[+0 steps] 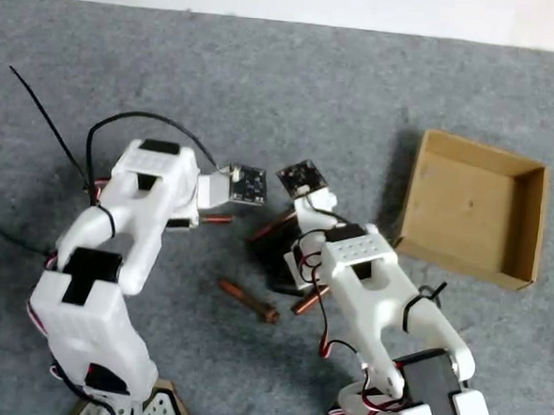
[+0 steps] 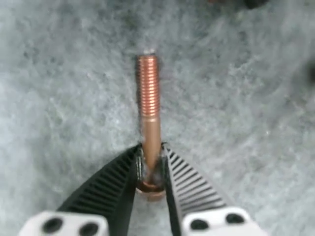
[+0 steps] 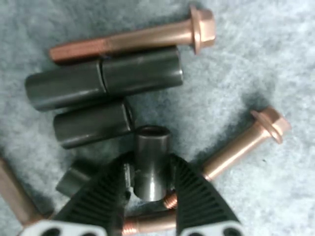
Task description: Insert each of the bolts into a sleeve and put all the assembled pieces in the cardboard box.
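My left gripper (image 2: pixel 150 158) is shut on a copper bolt (image 2: pixel 148 103) close to its head, and the threaded end points away over the grey carpet. In the high view this bolt (image 1: pixel 216 219) sticks out beside the left arm. My right gripper (image 3: pixel 150 172) is shut on a short dark sleeve (image 3: pixel 150 155) in the middle of a pile. Three more dark sleeves (image 3: pixel 103 81) lie just beyond it, side by side and end to end. Loose bolts (image 3: pixel 133 39) (image 3: pixel 243 142) lie around the pile. The cardboard box (image 1: pixel 465 205) sits at the right.
One more bolt (image 1: pixel 248 300) lies on the carpet between the two arms. Another bolt (image 1: pixel 272 225) pokes out from under the right arm's wrist. The table top is grey carpet; a pale strip runs along its far edge.
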{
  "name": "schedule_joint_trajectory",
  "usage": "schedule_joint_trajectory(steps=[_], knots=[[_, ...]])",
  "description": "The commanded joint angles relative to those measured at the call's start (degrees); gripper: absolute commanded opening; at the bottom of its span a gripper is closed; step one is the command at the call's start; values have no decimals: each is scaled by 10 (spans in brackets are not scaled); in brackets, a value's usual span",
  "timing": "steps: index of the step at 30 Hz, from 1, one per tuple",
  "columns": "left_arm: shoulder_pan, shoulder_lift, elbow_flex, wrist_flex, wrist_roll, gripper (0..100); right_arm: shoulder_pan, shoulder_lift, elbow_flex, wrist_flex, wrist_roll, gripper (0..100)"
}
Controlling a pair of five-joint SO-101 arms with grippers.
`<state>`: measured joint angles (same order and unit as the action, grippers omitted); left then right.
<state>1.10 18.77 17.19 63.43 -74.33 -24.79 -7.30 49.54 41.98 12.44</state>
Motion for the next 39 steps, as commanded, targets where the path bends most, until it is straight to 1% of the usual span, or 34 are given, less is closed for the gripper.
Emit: schedule_joint_trajectory(steps=[1, 8, 10, 12, 16, 19, 24, 28, 30, 34, 35, 39], knots=[[10, 34, -47, 44, -22, 5, 4, -1, 9, -15, 2, 5], [12, 58, -83, 101, -21, 8, 4, -1, 10, -15, 2, 5], [15, 58, -82, 105, -19, 66, 4, -1, 10, -15, 2, 5], [19, 58, -82, 101, 10, 126, 4, -1, 10, -15, 2, 5], [18, 58, -83, 66, 78, 112, 4, -1, 10, -15, 2, 5], [11, 55, -85, 30, 163, 112, 4, -1, 10, -15, 2, 5], [-2, 51, -86, -16, 272, 113, 4, -1, 10, -16, 2, 5], [-2, 2, -82, -21, 347, 114, 4, -1, 10, -16, 2, 5], [-2, -30, -81, -21, 404, 114, 4, -1, 10, -16, 2, 5], [-11, -102, -80, -17, 586, 114, 4, -1, 10, -16, 2, 5], [-11, -120, -73, -5, 631, 114, 4, -1, 10, -16, 3, 5], [-11, -180, -43, 28, 828, 182, 2, -1, 8, -16, 25, 5]])
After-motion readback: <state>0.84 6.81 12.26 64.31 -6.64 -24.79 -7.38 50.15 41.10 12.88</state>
